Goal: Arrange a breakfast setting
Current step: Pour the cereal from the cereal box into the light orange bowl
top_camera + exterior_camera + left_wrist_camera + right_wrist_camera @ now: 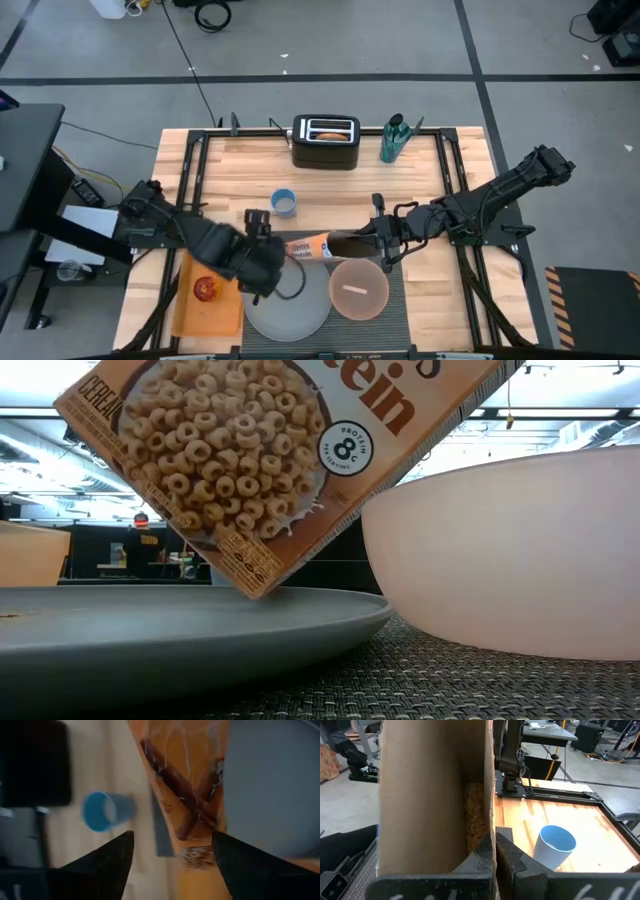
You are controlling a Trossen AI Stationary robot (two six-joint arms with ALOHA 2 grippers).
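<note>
Tabletop, right end effector (385,250) gripping cereal box (310,247)

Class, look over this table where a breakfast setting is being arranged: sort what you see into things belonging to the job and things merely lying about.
Belonging: cereal box, pink bowl, grey plate, placemat, apple, toaster, blue cup, teal cup of utensils.
Lying about: nothing on the table.

Left hand (172,852) spread, right hand (495,855) clamped.
</note>
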